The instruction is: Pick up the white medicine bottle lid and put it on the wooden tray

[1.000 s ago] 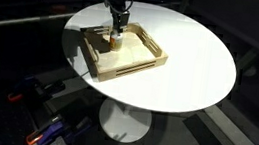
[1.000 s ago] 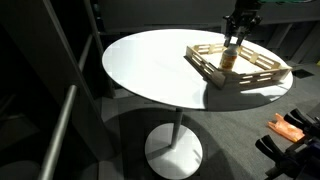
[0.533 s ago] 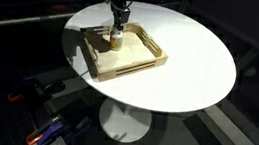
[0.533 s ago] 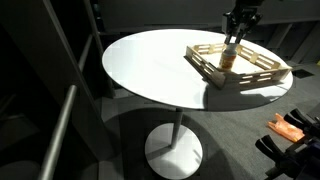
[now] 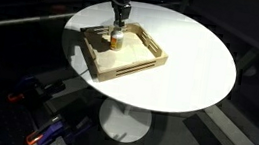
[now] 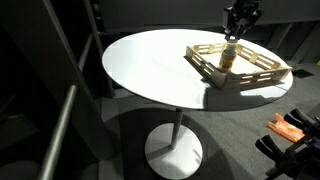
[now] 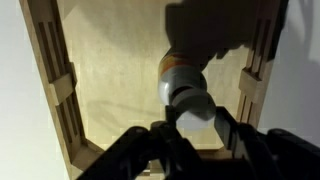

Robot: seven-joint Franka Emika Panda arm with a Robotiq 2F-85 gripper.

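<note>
The square pale-wood tray [image 5: 137,66] lies on the round white table in both exterior views [image 6: 262,75]. The small amber bottle [image 5: 115,41] stands upright in it [image 6: 229,59]. My gripper [image 5: 119,24] hangs straight above the bottle [image 6: 232,37]. In the wrist view the gripper [image 7: 198,122] is shut on the round white medicine bottle lid [image 7: 195,113]. The lid sits just above the bottle [image 7: 178,78], and the tray floor [image 7: 110,80] lies below.
The round white table [image 5: 196,61] on its pedestal extends well beyond the tray [image 6: 150,75]. Orange-and-dark objects lie on the floor [image 6: 290,128]. The tray's slotted side rims [image 7: 55,70] stand at both sides of the wrist view.
My gripper has risen a little above the bottle, with the lid between its fingers. The bottle and tray have not moved.
</note>
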